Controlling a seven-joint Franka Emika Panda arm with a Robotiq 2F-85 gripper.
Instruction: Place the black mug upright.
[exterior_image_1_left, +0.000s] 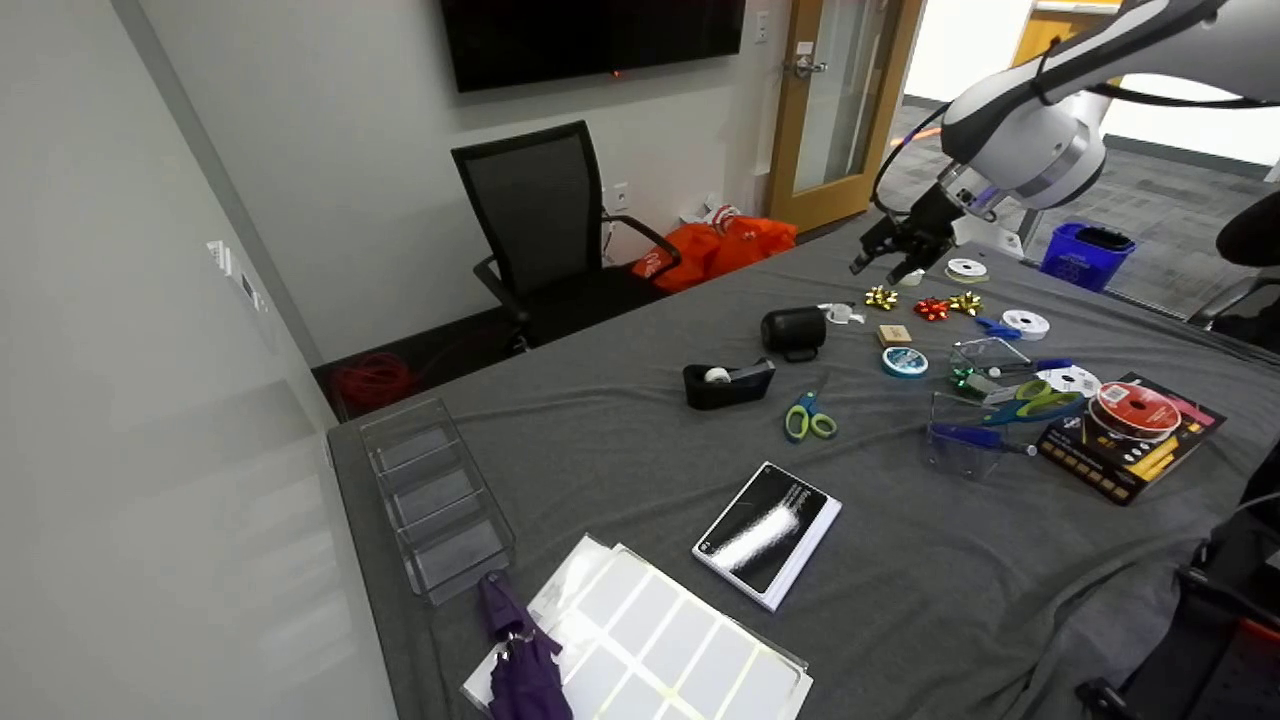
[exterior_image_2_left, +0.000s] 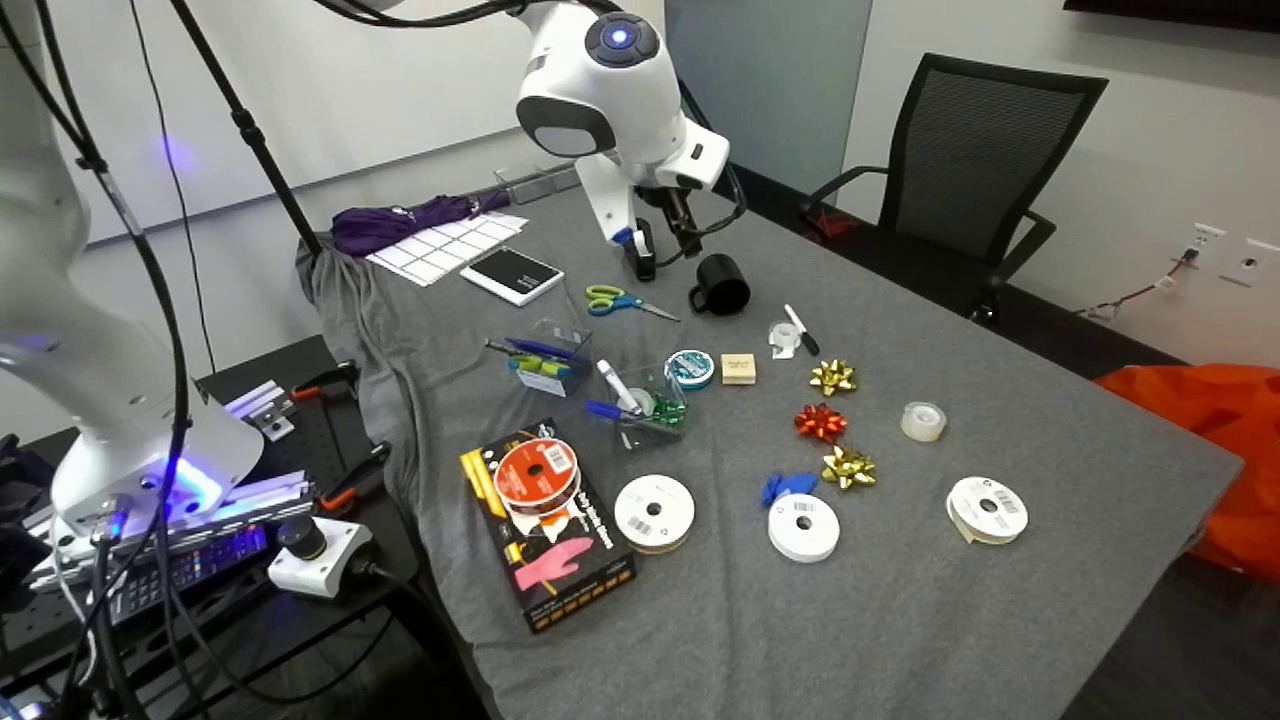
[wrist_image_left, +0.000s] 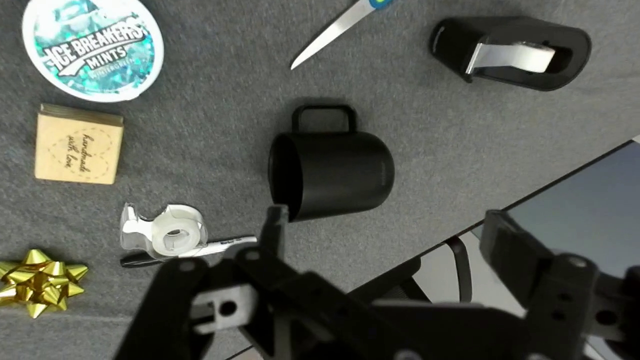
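The black mug (wrist_image_left: 345, 172) lies on its side on the grey tablecloth. It also shows in both exterior views (exterior_image_1_left: 793, 329) (exterior_image_2_left: 723, 286). In the wrist view its open mouth faces left, toward a small clear tape roll, and its handle points to the top of the picture. My gripper (wrist_image_left: 387, 212) is open, with its two fingers wide apart and nothing between them. It is raised above the table, apart from the mug. In an exterior view the gripper (exterior_image_1_left: 875, 273) hangs in the air with its fingers spread.
A black tape dispenser (wrist_image_left: 510, 52) and scissors (wrist_image_left: 335, 35) lie near the mug. A mints tin (wrist_image_left: 95, 50), a small wooden block (wrist_image_left: 77, 145), the clear tape roll (wrist_image_left: 175, 232) with a marker, and a gold bow (wrist_image_left: 40, 282) lie beyond its mouth. The table edge (wrist_image_left: 425, 247) runs behind it.
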